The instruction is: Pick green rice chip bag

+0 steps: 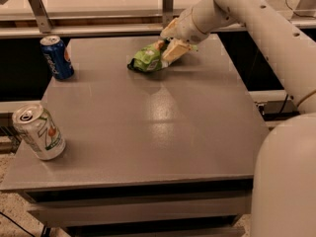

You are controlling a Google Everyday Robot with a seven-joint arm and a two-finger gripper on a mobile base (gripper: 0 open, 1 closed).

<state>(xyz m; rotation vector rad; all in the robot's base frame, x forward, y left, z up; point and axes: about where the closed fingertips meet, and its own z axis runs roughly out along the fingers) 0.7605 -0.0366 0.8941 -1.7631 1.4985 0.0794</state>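
Lower left: white-and-green soda can [39, 132], upright near the front-left corner of the grey table [148, 132]. Upper left: blue soda can [57, 57], upright at the far-left edge, well apart from the first. Upper centre: green rice chip bag [147, 59], crumpled, flat on the tabletop near the far edge, dark end pointing left. Just right of it: gripper [164, 46], low above the table, cream fingers [177, 51] spread, straddling the bag's right end, not visibly clamped on it. Upper right: white arm [256, 19] reaching in diagonally from the right edge. Lower right: rounded white robot body [286, 181].
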